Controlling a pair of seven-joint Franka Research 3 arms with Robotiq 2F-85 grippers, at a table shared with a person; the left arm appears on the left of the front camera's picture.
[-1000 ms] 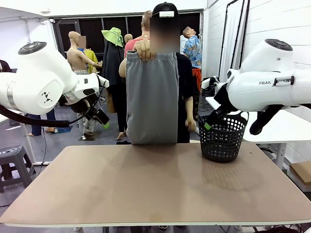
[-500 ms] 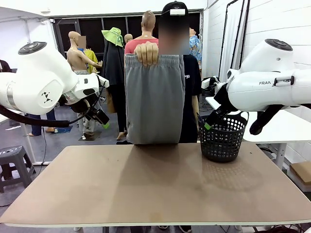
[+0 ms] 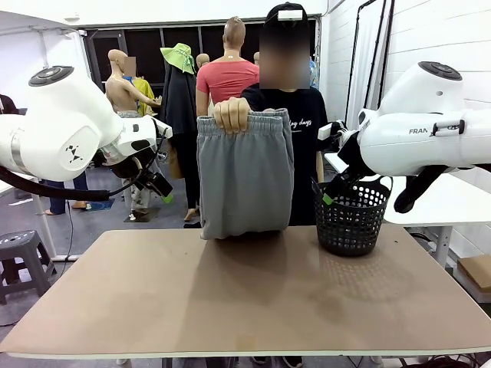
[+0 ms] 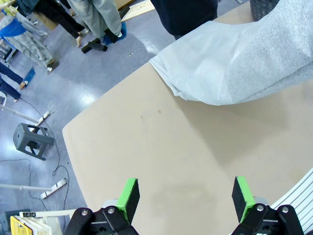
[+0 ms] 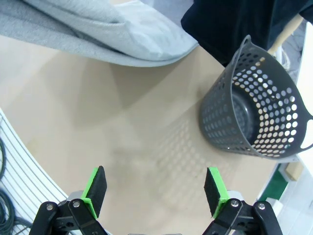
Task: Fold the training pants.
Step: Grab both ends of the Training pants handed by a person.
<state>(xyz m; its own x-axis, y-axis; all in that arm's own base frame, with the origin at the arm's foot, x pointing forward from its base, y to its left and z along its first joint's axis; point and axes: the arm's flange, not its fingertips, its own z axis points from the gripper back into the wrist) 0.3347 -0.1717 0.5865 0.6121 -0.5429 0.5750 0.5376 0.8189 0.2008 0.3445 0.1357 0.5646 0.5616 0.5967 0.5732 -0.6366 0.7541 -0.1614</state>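
Observation:
A person at the far side holds the light grey training pants (image 3: 245,176) up by the gathered waistband with one hand (image 3: 231,115). The lower end of the pants rests on the far edge of the brown table (image 3: 245,299). The pants (image 4: 234,58) drape onto the table at the top right of the left wrist view, and the pants (image 5: 98,29) lie along the top of the right wrist view. My left gripper (image 4: 185,193) is open above bare table. My right gripper (image 5: 155,188) is open too, raised over the table. Both arms hang back at the sides, left gripper (image 3: 159,188) and right gripper (image 3: 331,192) well clear of the pants.
A black mesh basket (image 3: 351,215) stands on the table's far right, seen also as a basket (image 5: 254,112) in the right wrist view. A grey stool (image 3: 23,257) stands on the floor at left. Mannequins stand behind the table.
The person has lowered the pants, so the waistband dropped from head height to chest height and the lower end now bunches on the table's far edge. Both arms have stayed still.

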